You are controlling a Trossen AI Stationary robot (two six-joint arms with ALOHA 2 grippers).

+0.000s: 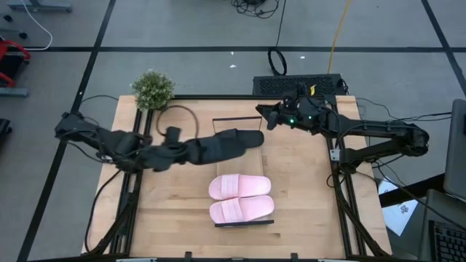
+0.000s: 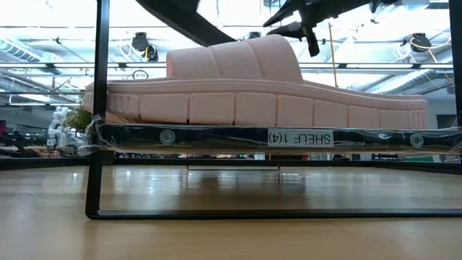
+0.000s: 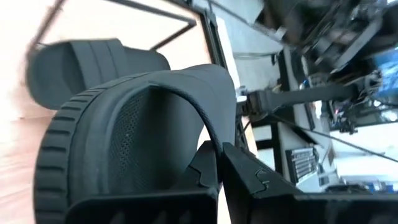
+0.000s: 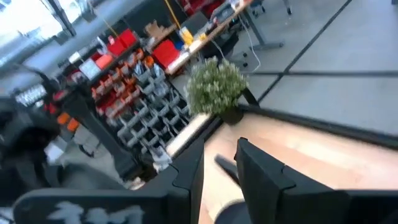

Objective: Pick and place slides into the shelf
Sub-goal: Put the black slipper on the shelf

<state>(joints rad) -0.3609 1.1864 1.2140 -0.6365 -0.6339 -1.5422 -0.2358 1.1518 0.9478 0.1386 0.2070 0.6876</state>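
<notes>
Left hand [image 3: 214,171], closed on a black slide [image 1: 218,145], carries it above the counter [image 1: 306,189] toward the shelf [image 1: 244,222], where two pink slides [image 1: 240,198] sit. Next: lower and release. Right hand [image 1: 268,116] hovers half-open, empty.

The table [image 1: 306,189] is pale wood with visible grain and a light sheen. The pink slides [image 1: 240,198] look like matt foam, ribbed across the strap (and along the sole's side). The black slide [image 3: 118,130] is matt, its footbed finely stippled. The shelf [image 2: 216,137] has thin dark metal rails and a white paper label.
</notes>
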